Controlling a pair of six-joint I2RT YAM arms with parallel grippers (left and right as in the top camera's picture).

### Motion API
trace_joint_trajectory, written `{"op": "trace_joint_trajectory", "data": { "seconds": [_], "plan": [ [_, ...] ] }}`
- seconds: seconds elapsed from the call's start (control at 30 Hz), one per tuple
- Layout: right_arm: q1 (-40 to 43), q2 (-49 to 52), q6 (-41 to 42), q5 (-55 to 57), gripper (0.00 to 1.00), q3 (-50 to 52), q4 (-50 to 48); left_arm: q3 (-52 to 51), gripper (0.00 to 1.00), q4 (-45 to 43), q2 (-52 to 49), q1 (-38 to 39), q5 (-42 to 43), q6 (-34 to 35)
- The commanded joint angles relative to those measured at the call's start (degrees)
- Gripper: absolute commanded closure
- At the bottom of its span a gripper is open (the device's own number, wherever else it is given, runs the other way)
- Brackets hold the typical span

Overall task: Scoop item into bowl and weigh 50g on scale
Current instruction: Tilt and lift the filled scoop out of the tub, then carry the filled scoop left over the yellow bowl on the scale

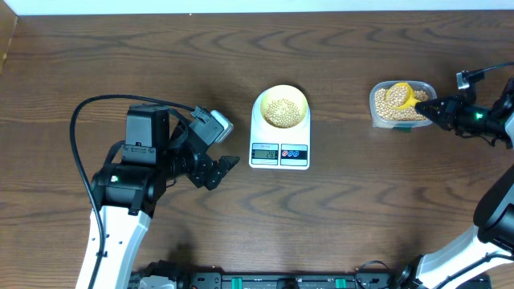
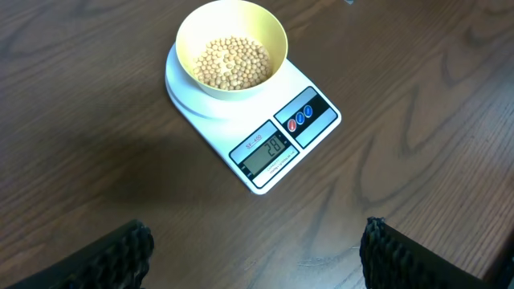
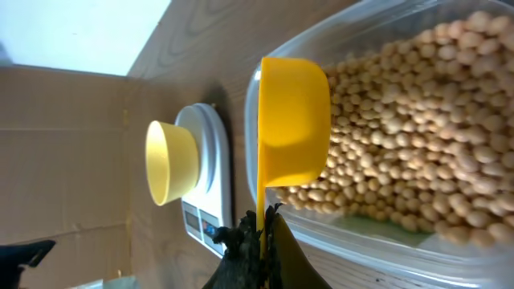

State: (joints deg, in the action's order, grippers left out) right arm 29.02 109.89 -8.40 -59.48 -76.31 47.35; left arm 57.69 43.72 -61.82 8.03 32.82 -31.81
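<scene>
Right gripper (image 3: 261, 237): jaws clamped together on the thin handle of the yellow scoop (image 3: 293, 120). The cup of the scoop sits over the beans (image 3: 401, 144) that fill the clear container (image 3: 385, 241), near its left end. We cannot tell whether the cup touches them.

Left gripper (image 2: 257, 265): fingers (image 2: 120, 253) spread wide with nothing between them. It hangs above the bare table (image 1: 361, 209), just off the display side of the scale (image 2: 233, 136).

The pale yellow bowl (image 2: 277, 32) stands upright on the round top of the scale, with a shallow layer of beans covering its bottom. The scale lies mid-table, well apart from the container at the right.

Writing: the display (image 2: 265, 148) shows digits that we read as 28. A small red label above it is too fine to read. The buttons (image 2: 299, 120) beside it are red and blue; we can make out no lettering on them.
</scene>
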Motion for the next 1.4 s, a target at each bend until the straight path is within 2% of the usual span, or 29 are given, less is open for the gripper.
{"op": "trace_joint_trajectory", "data": {
  "seconds": [0.0, 0.33, 0.67, 1.13, 1.37],
  "plan": [
    [0.3, 0.5, -2.4, -6.6, 0.99, 0.4, 0.0, -0.2, 0.15, 0.2, 0.0, -0.2, -0.1, -0.7],
    [0.1, 0.5, -2.6, -13.0, 0.99, 0.4, 0.0, -0.2, 0.15, 0.2, 0.0, -0.2, -0.1, -0.7],
    [-3.4, 0.5, -2.3, -13.2, 0.99, 0.4, -1.4, -0.2, 0.16, 0.2, 0.0, -0.2, -0.1, -0.7],
    [-16.9, 0.5, 15.0, -13.1, 0.99, 0.4, -18.5, -0.2, 0.16, 0.2, 0.0, -0.2, -0.1, -0.7],
    [-22.9, 0.5, 18.3, -13.1, 0.99, 0.4, -24.4, -0.2, 0.15, 0.2, 0.0, -0.2, -0.1, -0.7]
  ]
}}
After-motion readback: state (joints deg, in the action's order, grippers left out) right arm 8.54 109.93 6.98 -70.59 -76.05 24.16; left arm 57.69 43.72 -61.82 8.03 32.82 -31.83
